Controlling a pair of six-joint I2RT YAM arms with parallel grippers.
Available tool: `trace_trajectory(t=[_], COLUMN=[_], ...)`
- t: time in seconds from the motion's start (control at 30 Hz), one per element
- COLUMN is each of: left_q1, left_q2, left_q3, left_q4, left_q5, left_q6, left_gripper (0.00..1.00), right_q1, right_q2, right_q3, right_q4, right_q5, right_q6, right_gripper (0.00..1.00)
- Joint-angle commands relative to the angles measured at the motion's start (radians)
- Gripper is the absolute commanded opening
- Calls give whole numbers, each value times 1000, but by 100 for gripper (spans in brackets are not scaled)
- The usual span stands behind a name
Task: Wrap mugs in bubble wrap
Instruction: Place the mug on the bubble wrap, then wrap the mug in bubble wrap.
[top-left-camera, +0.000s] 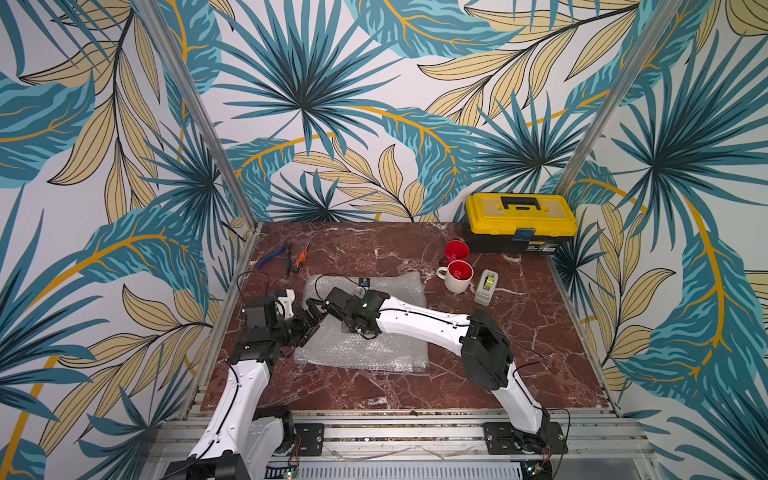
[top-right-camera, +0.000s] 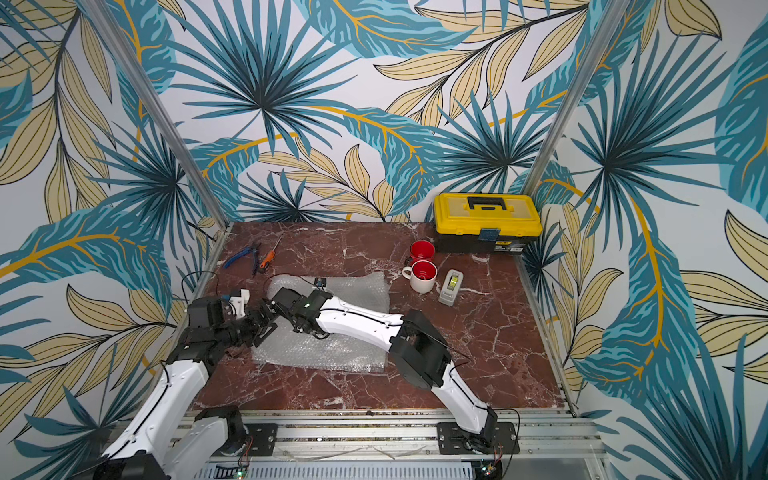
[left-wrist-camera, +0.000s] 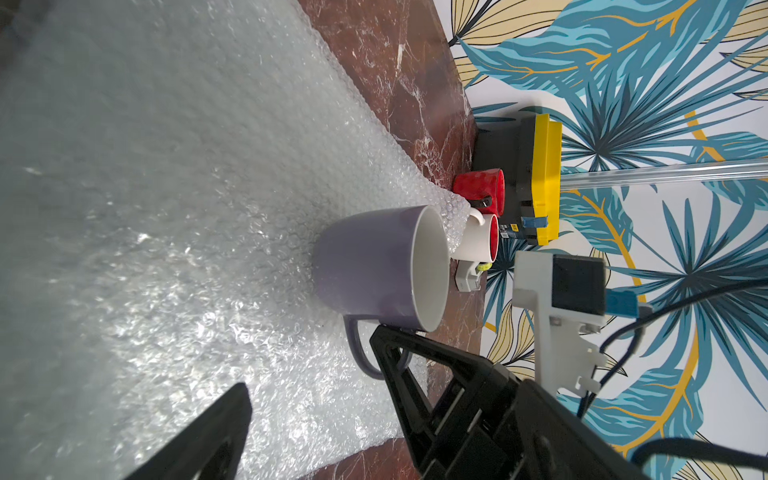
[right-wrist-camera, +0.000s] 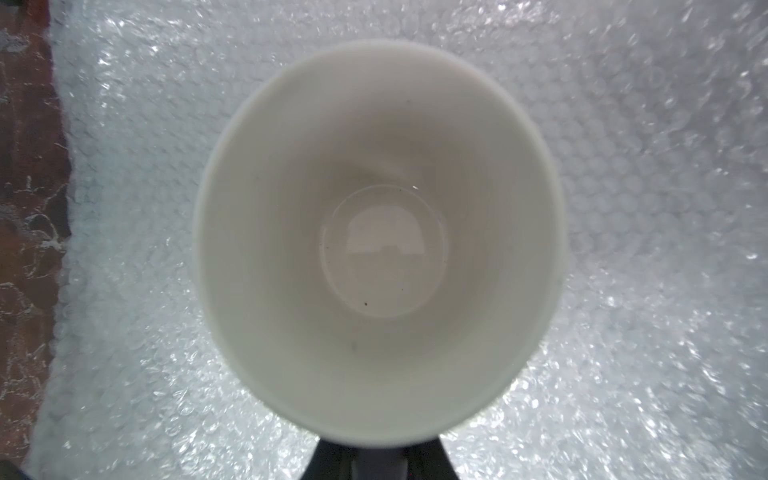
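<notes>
Lavender mug (left-wrist-camera: 365, 257): upright, mouth up, on bubble wrap (top-left-camera: 386, 345), in its 10 o'clock quarter.
Right gripper (left-wrist-camera: 399, 332): clamped on handle from above.
Left gripper (top-left-camera: 311, 322): jaws wide, empty, at the wrap's 9 o'clock edge; mug close at its 2 o'clock.
Edge fold judged left arm's job.

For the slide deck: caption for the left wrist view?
Lavender mug upright on bubble wrap, right hand gripping its handle.

No writing is legible; the small label (top-left-camera: 541, 248) on the yellow toolbox (top-left-camera: 521, 220) is too blurred.
</notes>
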Motion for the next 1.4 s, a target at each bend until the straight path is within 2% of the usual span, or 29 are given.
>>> trace_trajectory(t=[0.0, 0.23, 0.37, 0.43, 0.57, 0.67, 0.77, 0.83, 1.07, 1.27, 1.37], left_q1=[10, 9, -10, -43, -164, -263, -363, -424, -558, -593, -594], left_q2=[14, 12, 8, 8, 13, 40, 96, 137, 311, 426, 462], left_q3=[1, 41, 81, 103, 160, 217, 299, 351, 510, 578, 590], left_q4=[15, -72, -131, -159, -188, -202, -232, -239, -237, -204, -183], left_q5=[29, -13, -70, -116, -236, -340, -448, -505, -604, -587, -561], left_q6=[26, 80, 132, 153, 180, 210, 249, 271, 330, 341, 336], left_gripper=[100, 100, 100, 100, 100, 100, 100, 100, 100, 100, 100], right_q1=[7, 6, 5, 1, -40, -131, -253, -335, -548, -639, -664], right_q2=[11, -32, -156, -232, -426, -539, -600, -612, -558, -402, -321], right_q3=[22, -20, -145, -240, -481, -651, -742, -765, -749, -614, -534], right_q4=[23, 86, 241, 338, 553, 679, 658, 579, 515, 492, 452], right_q5=[6, -20, -27, -22, -51, -171, -257, -279, -388, -561, -598], right_q6=[9, -9, -70, -124, -252, -321, -372, -428, -559, -625, -636], right_gripper=[10, 38, 61, 65, 66, 66, 66, 64, 63, 62, 62])
